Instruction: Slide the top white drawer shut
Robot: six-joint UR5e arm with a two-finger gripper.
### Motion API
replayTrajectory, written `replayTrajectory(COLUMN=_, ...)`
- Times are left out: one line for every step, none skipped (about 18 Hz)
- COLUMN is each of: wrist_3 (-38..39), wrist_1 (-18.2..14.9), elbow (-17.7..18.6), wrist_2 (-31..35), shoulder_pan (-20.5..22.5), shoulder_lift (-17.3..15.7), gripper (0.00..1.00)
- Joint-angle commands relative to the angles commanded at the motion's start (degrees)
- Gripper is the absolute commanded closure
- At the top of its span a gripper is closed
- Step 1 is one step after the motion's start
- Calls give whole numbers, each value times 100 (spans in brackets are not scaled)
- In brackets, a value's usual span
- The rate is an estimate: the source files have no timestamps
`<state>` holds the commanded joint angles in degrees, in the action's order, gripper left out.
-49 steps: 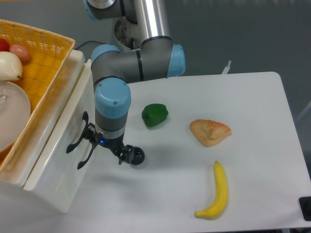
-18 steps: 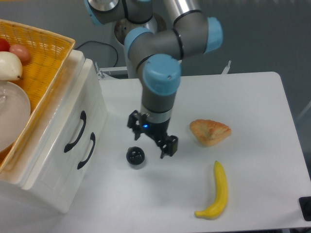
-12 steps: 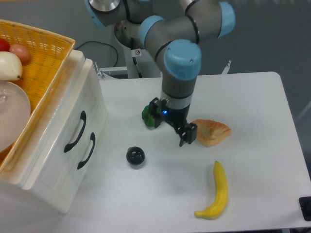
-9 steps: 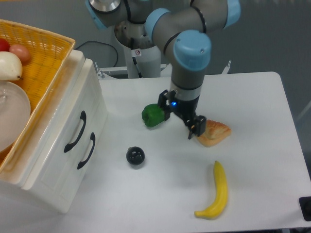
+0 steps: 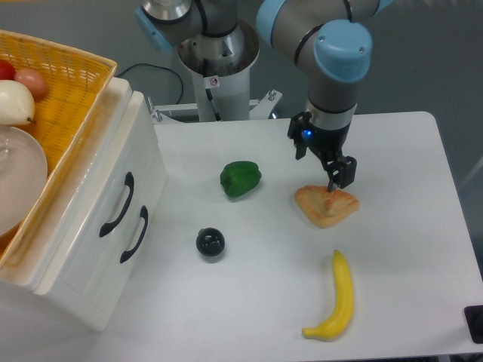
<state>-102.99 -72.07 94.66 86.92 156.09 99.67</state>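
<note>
At the far left the basket [image 5: 68, 75] sits on the cabinet, and just below it the top drawer [image 5: 113, 192] now lies flush with the cabinet front, its black handle [image 5: 117, 205] just above the lower handle [image 5: 133, 234]; 2.7 seconds ago it stood pulled out with the gripper at that handle. So the closing looks done. Rightward lie a black ball [image 5: 210, 243], a green pepper [image 5: 241, 178], and a pastry [image 5: 326, 204]. The gripper [image 5: 324, 158] has swung away over the pastry, holding nothing; its jaws are open. A banana [image 5: 337, 296] lies nearest the front edge.
</note>
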Motion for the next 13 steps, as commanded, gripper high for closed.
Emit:
replayTrajectory(wrist_3=-89, wrist_1=-70, elbow=-26, wrist_2=0, shoulder_pan=62, shoulder_lift=0, gripper=0)
replayTrajectory(wrist_3=-99, wrist_1=-132, elbow=-44, wrist_2=-17, shoulder_pan=71, shoulder_lift=0, gripper=0)
replayTrajectory(wrist_3=-108, wrist_1=-167, elbow=-70, wrist_2=-17, shoulder_pan=45, shoulder_lift=0, gripper=0)
replayTrajectory(wrist_3=-108, wrist_1=-185, elbow=-79, wrist_2=-17, shoulder_pan=-16, shoulder_lift=-9, gripper=0)
replayTrajectory(wrist_3=-99, wrist_1=-194, elbow=-105, wrist_2=-9, shoulder_pan=-95, shoulder_lift=-26, gripper=0)
replayTrajectory(wrist_3=-99, wrist_1=-194, elbow=-123, wrist_2=-9, shoulder_pan=-148, shoulder_lift=-105, gripper=0)
replayTrajectory(wrist_3=-99, wrist_1=-185, elbow=-132, wrist_2=-9, shoulder_pan=-175, shoulder_lift=-123, gripper=0)
replayTrajectory(wrist_3=-99, wrist_1=-176, elbow=-141, wrist_2=-9, shoulder_pan=-210, shoulder_lift=-114, gripper=0)
replayTrajectory(wrist_3=-90, wrist_1=-176, elbow=-149, wrist_2=-17, shoulder_pan=-219, shoulder_lift=-114, gripper=0)
replayTrajectory(wrist_3=-90, wrist_1=-185, elbow=-167, wrist_2=-35, shoulder_pan=-236, shoulder_lift=-106, gripper=0)
replayTrajectory(wrist_3=-90, wrist_1=-176, elbow=-167, wrist_2=-26, shoulder_pan=-263, shoulder_lift=-105, gripper=0)
replayTrajectory(wrist_3=-90, wrist_1=-176, elbow=-167, wrist_2=-35, shoulder_pan=-289, shoulder_lift=-105, gripper=0)
replayTrajectory(wrist_3=-90, wrist_1=-185, elbow=-158, wrist_2=-44, shoulder_pan=-289, shoulder_lift=-105, gripper=0)
